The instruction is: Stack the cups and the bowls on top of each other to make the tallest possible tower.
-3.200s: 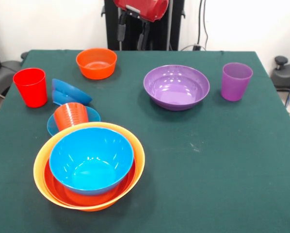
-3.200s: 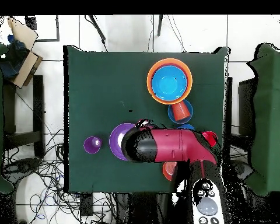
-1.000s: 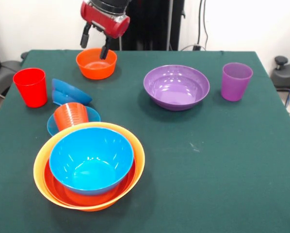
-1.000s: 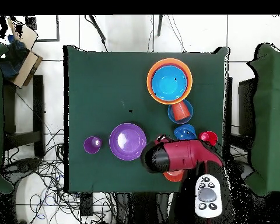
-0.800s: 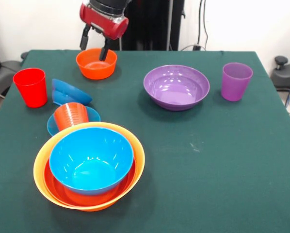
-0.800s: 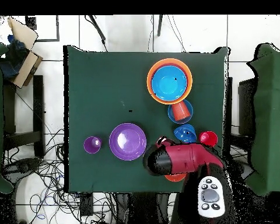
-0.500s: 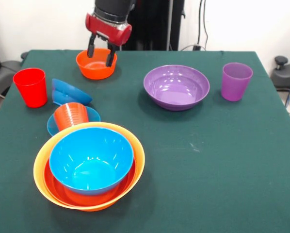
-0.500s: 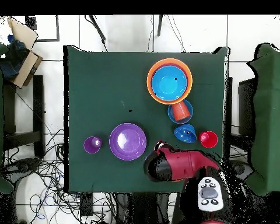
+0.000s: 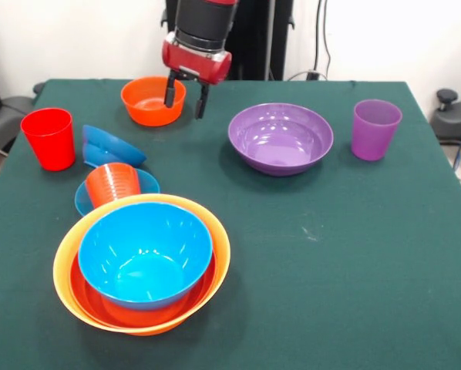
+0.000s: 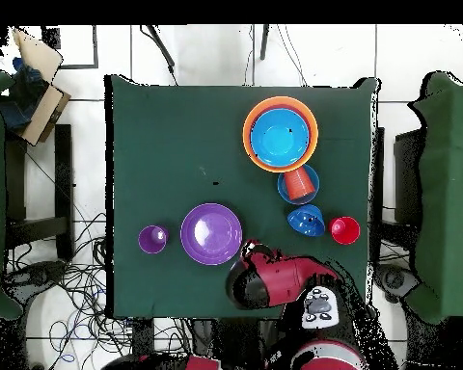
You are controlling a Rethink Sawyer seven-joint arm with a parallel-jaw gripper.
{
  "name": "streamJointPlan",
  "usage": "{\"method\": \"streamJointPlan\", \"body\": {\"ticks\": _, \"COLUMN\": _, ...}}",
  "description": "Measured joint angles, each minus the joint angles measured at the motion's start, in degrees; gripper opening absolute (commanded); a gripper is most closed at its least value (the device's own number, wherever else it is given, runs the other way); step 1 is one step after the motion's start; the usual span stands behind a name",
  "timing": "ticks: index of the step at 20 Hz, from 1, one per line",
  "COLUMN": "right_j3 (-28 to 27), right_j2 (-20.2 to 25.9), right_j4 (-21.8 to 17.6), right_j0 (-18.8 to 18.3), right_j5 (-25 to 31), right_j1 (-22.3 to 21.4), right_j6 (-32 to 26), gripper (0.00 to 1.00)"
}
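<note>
Bowls and cups are spread over the green table (image 9: 354,254). Seen from the front, a stack is found at 7 o'clock: the big yellow bowl (image 9: 212,231) is at the bottom, a red-orange bowl (image 9: 99,302) is nested in it, and a light blue bowl (image 9: 145,253) is set inside that. Just behind the stack, at 9 o'clock, an orange-red cup (image 9: 112,185) is seen on its side in a small blue bowl (image 9: 147,183). A dark blue bowl (image 9: 107,146) is tipped up beside it, and a red cup (image 9: 48,138) is stood farther left. The small orange bowl (image 9: 147,100) is placed at 11 o'clock. The purple bowl (image 9: 280,138) is found at 1 o'clock and the purple cup (image 9: 375,129) at 2 o'clock. The gripper (image 9: 186,95) is held open at the orange bowl's right edge, and nothing is gripped.
</note>
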Motion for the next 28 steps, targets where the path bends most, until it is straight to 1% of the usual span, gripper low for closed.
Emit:
{"method": "streamJointPlan", "body": {"ticks": 7, "right_j3": 1.50, "right_j2": -2.21, "right_j4": 0.04, "right_j0": 1.05, "right_j5": -3.88, "right_j1": 2.89, "right_j6": 0.00, "gripper": 1.00}}
{"method": "streamJointPlan", "body": {"ticks": 9, "right_j3": 1.73, "right_j2": -3.74, "right_j4": 0.06, "right_j0": 1.80, "right_j5": -5.31, "right_j1": 4.09, "right_j6": 0.00, "gripper": 1.00}}
{"method": "streamJointPlan", "body": {"ticks": 13, "right_j3": 2.27, "right_j2": -8.91, "right_j4": 0.46, "right_j0": 5.31, "right_j5": -8.29, "right_j1": 7.61, "right_j6": 0.00, "gripper": 1.00}}
{"method": "streamJointPlan", "body": {"ticks": 19, "right_j3": 2.39, "right_j2": -13.75, "right_j4": 1.51, "right_j0": 8.18, "right_j5": -9.83, "right_j1": 11.10, "right_j6": 0.00, "gripper": 1.00}}
{"method": "streamJointPlan", "body": {"ticks": 23, "right_j3": 2.41, "right_j2": -15.35, "right_j4": 2.25, "right_j0": 8.17, "right_j5": -9.83, "right_j1": 12.49, "right_j6": 0.00, "gripper": 1.00}}
{"method": "streamJointPlan", "body": {"ticks": 28, "right_j3": 2.42, "right_j2": -15.39, "right_j4": 2.25, "right_j0": 7.26, "right_j5": -10.49, "right_j1": 13.51, "right_j6": 0.00, "gripper": 1.00}}
